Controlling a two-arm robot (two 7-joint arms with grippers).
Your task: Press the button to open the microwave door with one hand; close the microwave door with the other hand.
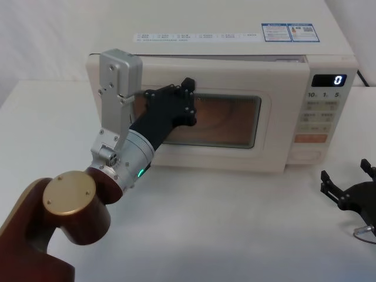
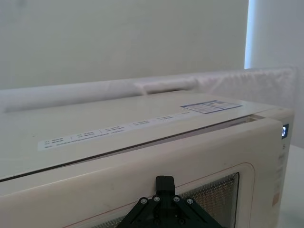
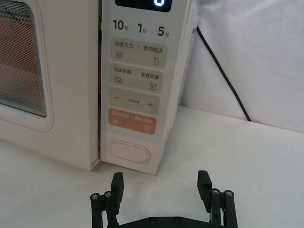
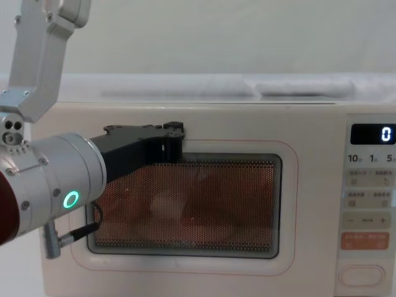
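The cream microwave door (image 1: 235, 76) stands almost flush with the oven body, with a thin dark gap along its top edge and beside the control panel. Its mesh window (image 4: 204, 210) glows orange. My left gripper (image 1: 188, 83), shut with nothing in it, lies against the door at the middle of the window's top edge; its tip (image 2: 165, 181) rests on the door (image 2: 142, 166). The large blank button (image 3: 129, 152) sits at the bottom of the panel, under the orange key (image 3: 133, 122). My right gripper (image 3: 160, 183) hovers open over the table, a short way in front of the button (image 1: 308, 157).
The microwave's display (image 1: 338, 80) reads 0. A black power cable (image 3: 223, 71) runs down behind the oven's right side. White table surface (image 1: 235, 223) spreads in front of the oven, and my left arm's brown elbow (image 1: 70, 205) fills the near left corner.
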